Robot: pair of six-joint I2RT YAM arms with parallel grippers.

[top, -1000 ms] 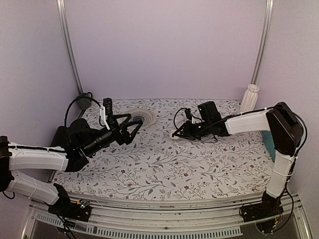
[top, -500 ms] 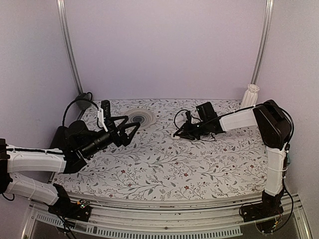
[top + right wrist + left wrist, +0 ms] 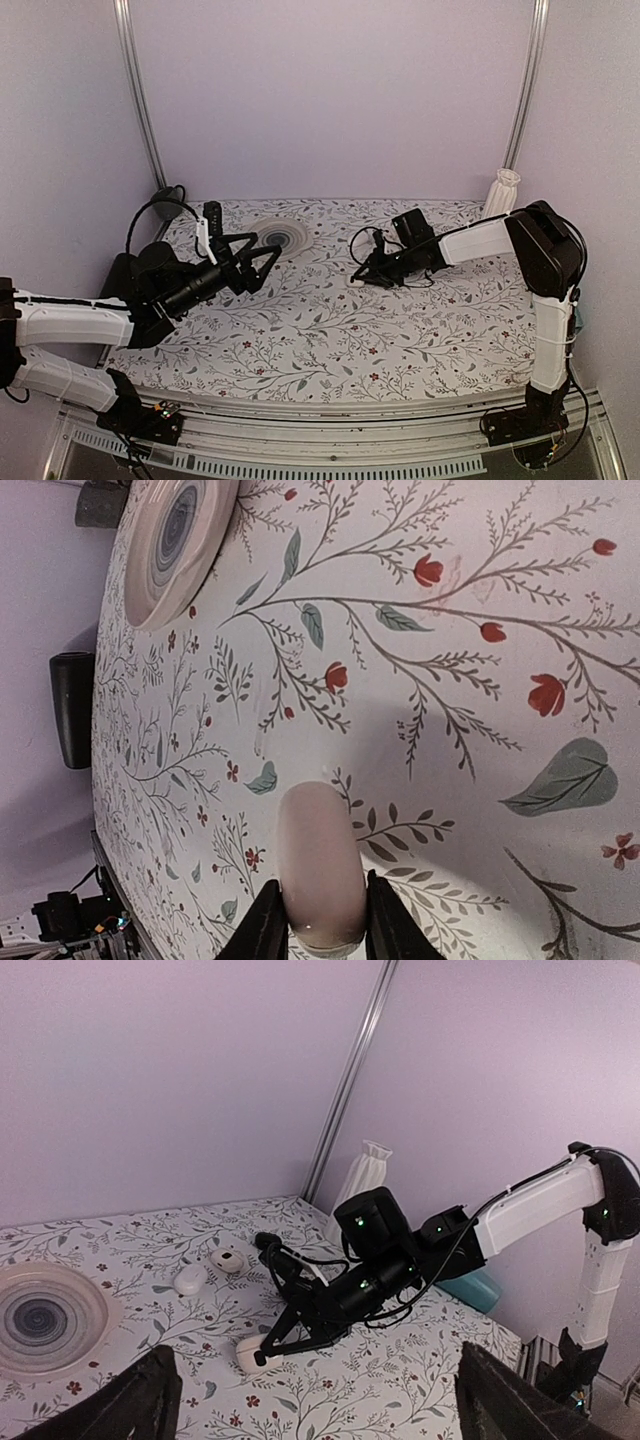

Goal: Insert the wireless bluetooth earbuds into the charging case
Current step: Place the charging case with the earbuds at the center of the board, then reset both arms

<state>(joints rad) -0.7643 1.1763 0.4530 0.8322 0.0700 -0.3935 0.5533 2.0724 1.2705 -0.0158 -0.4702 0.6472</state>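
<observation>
We see the right gripper low over the flowered table, its fingertips closed on the charging case (a cream pebble). Beyond it, toward the far wall, the wireless bluetooth earbuds lie side by side, apart from the case. The left gripper frames our view, fingers spread wide.

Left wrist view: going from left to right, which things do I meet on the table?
In order: plate → white oval piece → white pebble-like piece held by the right gripper → white vase-like object → teal object.
</observation>
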